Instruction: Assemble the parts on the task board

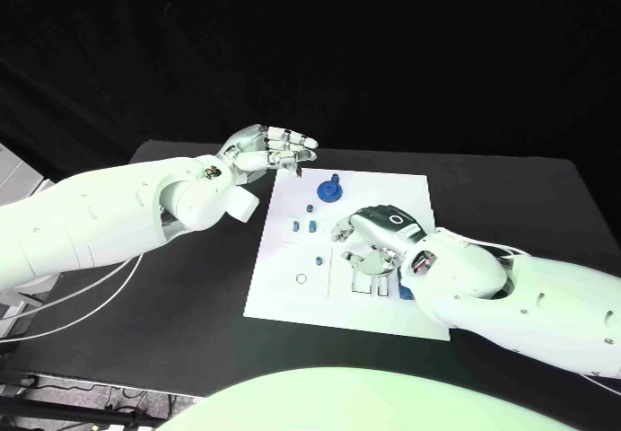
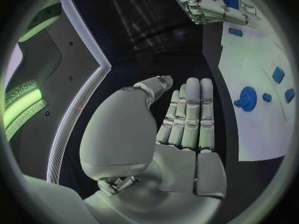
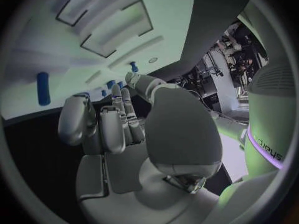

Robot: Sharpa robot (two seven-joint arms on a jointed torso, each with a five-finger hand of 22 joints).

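The white task board [image 1: 389, 193] lies mid-table. A round blue part [image 1: 330, 189] stands near its far edge, also in the left wrist view [image 2: 247, 98]. Small blue parts [image 1: 305, 225] sit along the board's left side. My left hand [image 1: 269, 148] hovers over the board's far left corner, its fingers [image 2: 190, 114] straight and holding nothing. My right hand [image 1: 375, 238] hangs low over the board's middle, its fingers [image 3: 102, 127] loosely bent above the rectangular slots [image 1: 369, 285], with nothing seen between them. A blue peg [image 3: 42, 88] lies on the board past the fingers.
A small ring [image 1: 301, 279] marks the board's near left part. Another blue piece [image 1: 406, 292] shows at the right wrist's edge. The black table [image 1: 194, 287] surrounds the board, and cables [image 1: 78, 296] trail off its left side.
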